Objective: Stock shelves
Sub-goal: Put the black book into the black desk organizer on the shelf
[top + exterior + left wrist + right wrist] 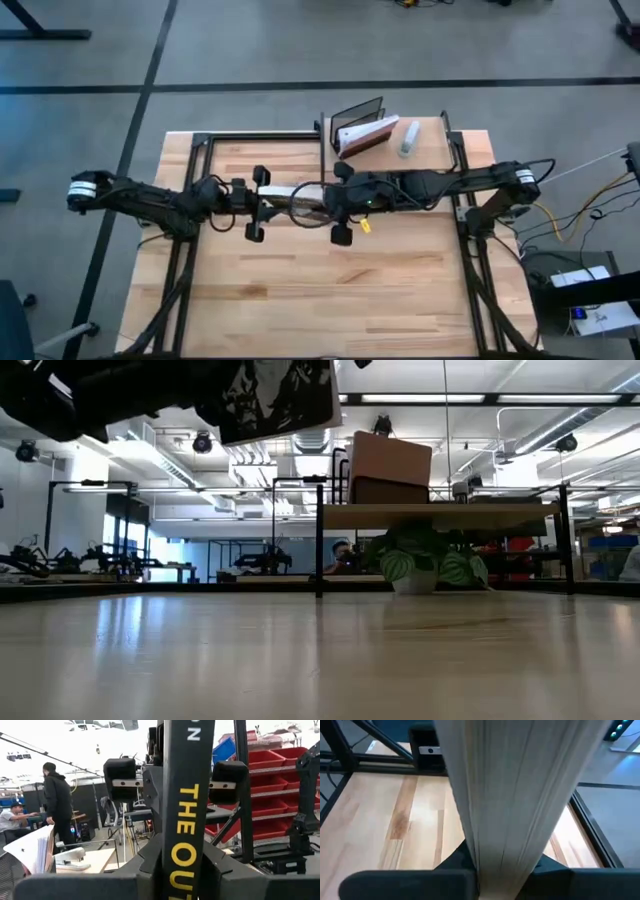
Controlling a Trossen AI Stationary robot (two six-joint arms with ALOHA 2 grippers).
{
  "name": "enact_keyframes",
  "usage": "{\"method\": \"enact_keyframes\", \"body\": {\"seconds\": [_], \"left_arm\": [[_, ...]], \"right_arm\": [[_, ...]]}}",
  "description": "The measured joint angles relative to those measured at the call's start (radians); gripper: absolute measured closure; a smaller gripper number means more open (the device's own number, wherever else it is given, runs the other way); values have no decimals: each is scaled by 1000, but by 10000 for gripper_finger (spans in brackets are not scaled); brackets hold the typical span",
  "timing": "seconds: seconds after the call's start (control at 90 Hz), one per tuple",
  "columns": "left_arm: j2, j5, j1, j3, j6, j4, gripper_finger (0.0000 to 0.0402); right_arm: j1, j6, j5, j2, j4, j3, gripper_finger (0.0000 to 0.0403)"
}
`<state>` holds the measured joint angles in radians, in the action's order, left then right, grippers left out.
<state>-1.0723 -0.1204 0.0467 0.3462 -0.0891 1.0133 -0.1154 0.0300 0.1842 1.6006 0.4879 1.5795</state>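
Bright ceiling strip lights above the shelves [437, 515] cast glare across the desk [300, 660]; the near book [515, 795] blurs.

Book page edges [520, 795], apparently clamped upright in right end effector [502, 875], above wooden tabletop [395, 820].

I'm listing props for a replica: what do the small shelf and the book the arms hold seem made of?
Small riser shelf: light wood board, matte, visible grain, on thin black legs, probably metal. Book with black spine and yellow lettering: paper, its pale page edges showing; the cover looks glossy, likely coated card.
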Motion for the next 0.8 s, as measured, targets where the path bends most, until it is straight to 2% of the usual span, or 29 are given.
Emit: {"method": "enact_keyframes", "body": {"seconds": [0.489,0.8], "left_arm": [[-4,0,1,-1,-51,-96,210],[-45,-1,1,-2,-69,-67,176]], "right_arm": [[0,7,-4,-56,10,0,370],[0,10,-28,-97,25,0,370]]}}
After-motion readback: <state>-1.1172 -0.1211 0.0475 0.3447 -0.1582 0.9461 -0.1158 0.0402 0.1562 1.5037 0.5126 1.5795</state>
